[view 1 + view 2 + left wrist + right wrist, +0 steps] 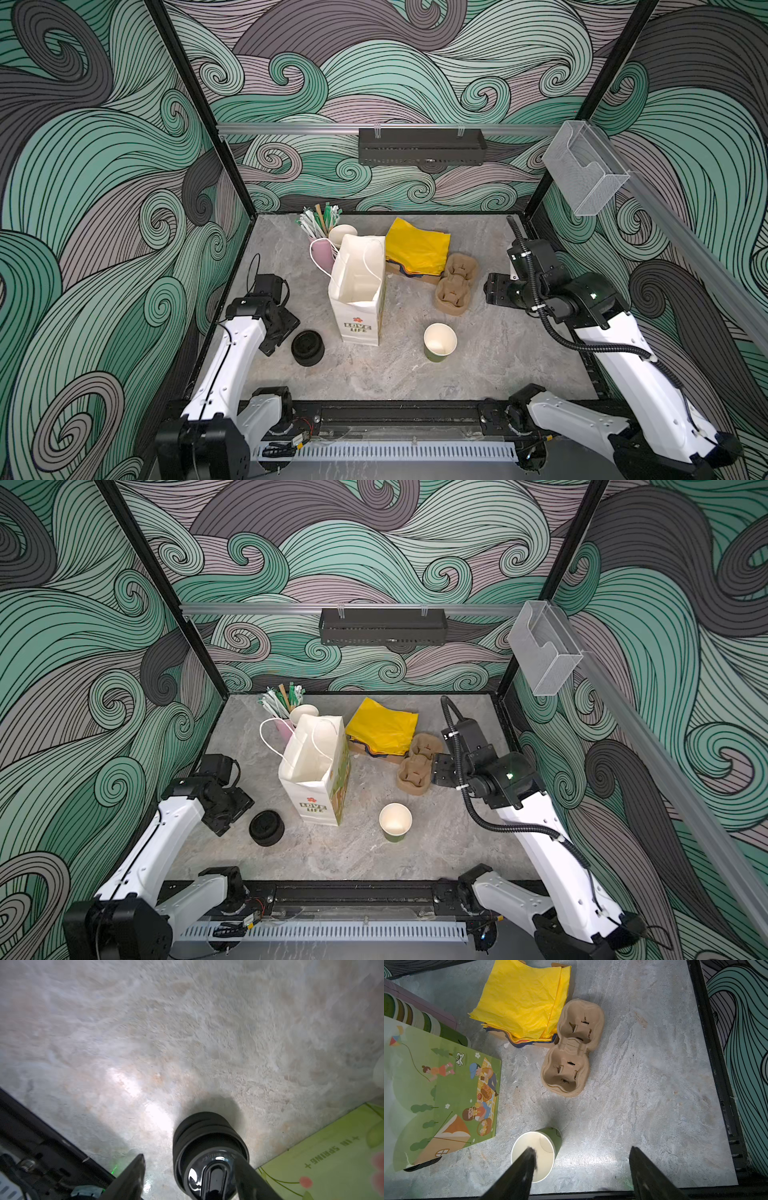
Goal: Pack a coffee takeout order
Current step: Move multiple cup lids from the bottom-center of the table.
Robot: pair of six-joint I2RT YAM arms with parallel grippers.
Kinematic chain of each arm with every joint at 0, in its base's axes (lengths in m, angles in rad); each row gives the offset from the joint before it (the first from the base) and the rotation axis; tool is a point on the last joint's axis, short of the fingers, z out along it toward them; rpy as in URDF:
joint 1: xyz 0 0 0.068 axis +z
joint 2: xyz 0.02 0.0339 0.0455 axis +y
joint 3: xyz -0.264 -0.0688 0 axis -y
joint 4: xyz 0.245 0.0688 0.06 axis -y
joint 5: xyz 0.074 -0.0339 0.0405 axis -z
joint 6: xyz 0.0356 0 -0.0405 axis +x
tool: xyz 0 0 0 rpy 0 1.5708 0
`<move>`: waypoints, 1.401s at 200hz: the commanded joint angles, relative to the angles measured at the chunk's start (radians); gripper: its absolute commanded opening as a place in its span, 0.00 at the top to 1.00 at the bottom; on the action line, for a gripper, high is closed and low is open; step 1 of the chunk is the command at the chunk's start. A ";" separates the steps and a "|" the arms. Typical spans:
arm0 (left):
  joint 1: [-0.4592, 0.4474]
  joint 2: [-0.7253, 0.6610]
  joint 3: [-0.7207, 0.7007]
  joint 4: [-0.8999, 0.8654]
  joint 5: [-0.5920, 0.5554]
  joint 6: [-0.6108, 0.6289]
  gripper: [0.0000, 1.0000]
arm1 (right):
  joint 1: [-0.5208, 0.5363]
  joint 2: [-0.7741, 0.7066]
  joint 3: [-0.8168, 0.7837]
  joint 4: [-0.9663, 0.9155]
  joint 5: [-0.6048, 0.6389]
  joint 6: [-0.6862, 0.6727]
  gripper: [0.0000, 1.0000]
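Robot lab cell: wave-print walls (104,166), aluminium rail (374,128), marble-look tabletop (374,374).

We read "LOVE LIFE" on the paper bag (360,327) front, centre of both top views. Left wrist view, lower right: "+ IN SPRING +", upside down, on the bag's green side. Embossed lettering on the black lid stack (207,1136) is too blurred to read.

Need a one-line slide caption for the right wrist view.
Open right pincer facing an empty lidless green cup, with pulp cup carrier, yellow napkins and illustrated bag nearby.

twin high views of whole table (374,382); wrist views close, downward
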 commanded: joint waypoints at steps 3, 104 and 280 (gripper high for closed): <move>0.011 0.106 0.032 0.094 0.159 0.115 0.27 | 0.008 -0.016 -0.019 -0.005 -0.004 0.024 0.27; -0.059 0.210 0.013 0.029 0.321 0.197 0.39 | 0.010 -0.003 -0.022 -0.005 -0.018 -0.002 0.27; -0.280 -0.023 -0.034 -0.127 0.420 0.102 0.48 | 0.887 0.155 -0.195 0.421 -0.137 -0.420 0.26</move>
